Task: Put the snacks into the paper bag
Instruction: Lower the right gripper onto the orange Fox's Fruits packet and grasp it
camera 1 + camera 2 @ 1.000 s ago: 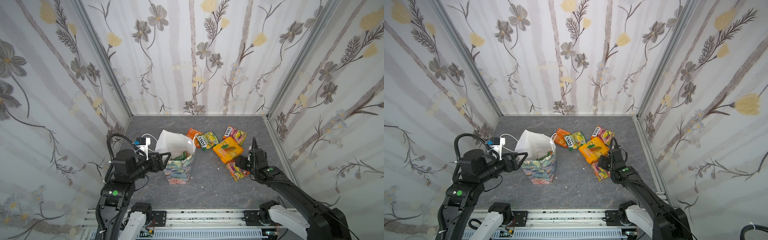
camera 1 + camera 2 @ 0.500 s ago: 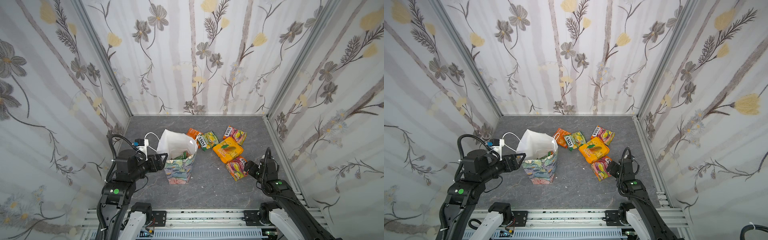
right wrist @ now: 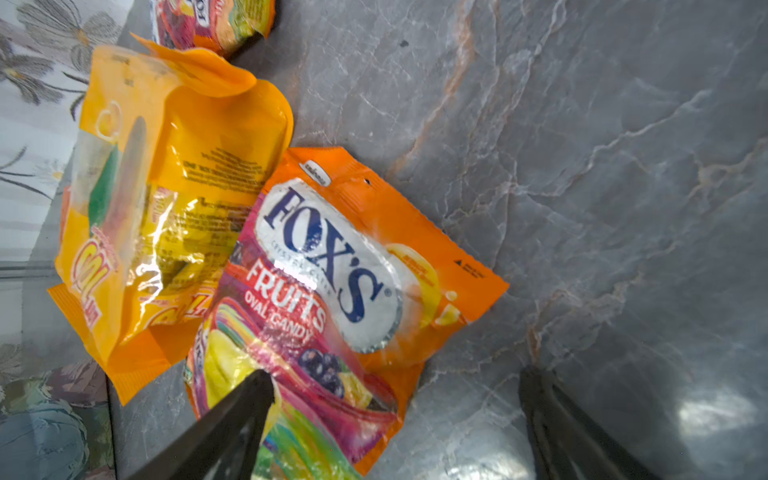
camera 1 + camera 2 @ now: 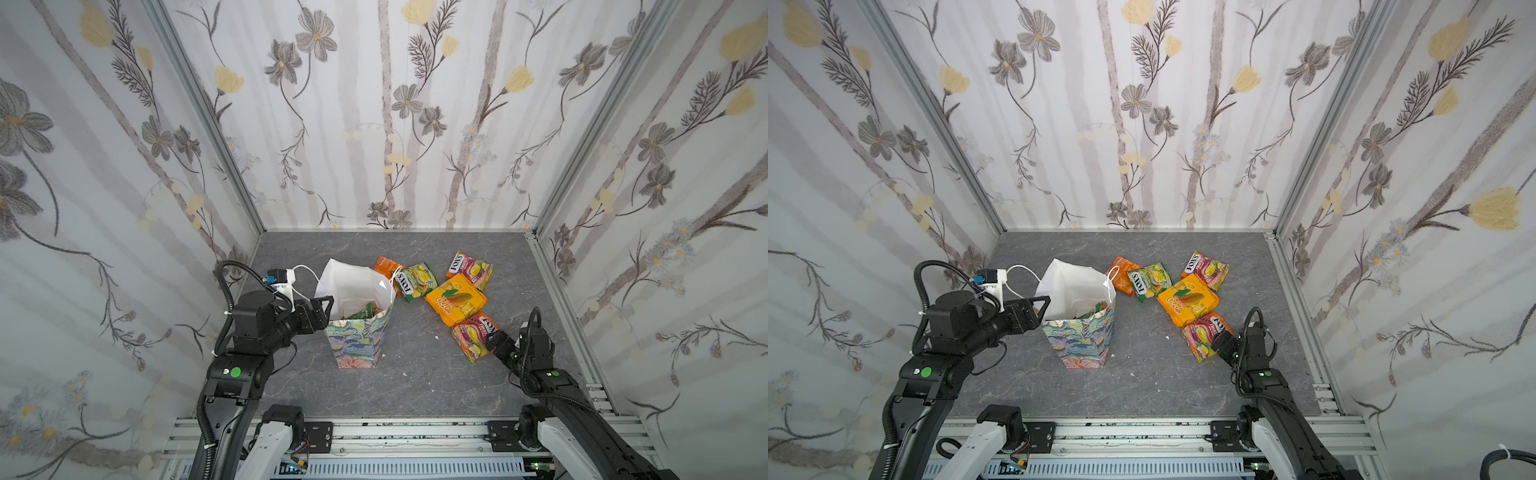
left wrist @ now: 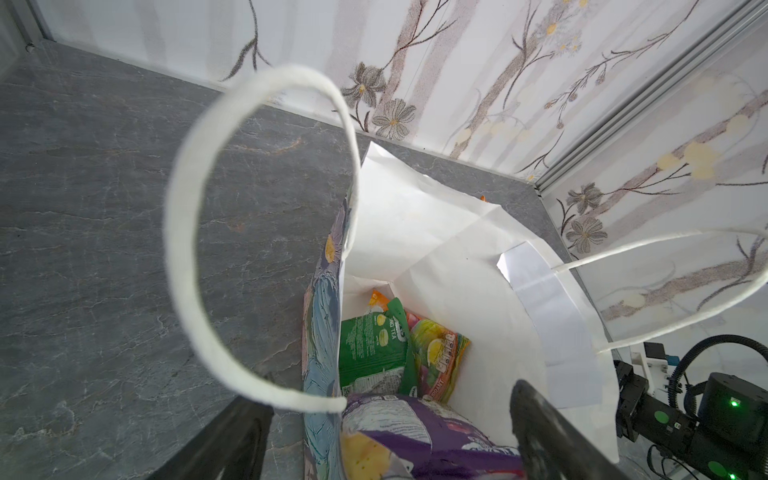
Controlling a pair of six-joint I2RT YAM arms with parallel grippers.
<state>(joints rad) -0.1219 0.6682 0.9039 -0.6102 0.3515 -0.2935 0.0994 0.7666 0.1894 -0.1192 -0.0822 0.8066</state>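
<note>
FOX'S packet (image 3: 332,291) lies partly between right jaws, perhaps touching.

I see a grey, marble-veined counter (image 4: 415,386) with a few tiny white crumbs (image 4: 436,337) near its middle. Pale walls (image 4: 374,124) printed with grey and yellow flowers enclose three sides; a ribbed aluminium rail (image 4: 415,432) lines the near edge.
</note>
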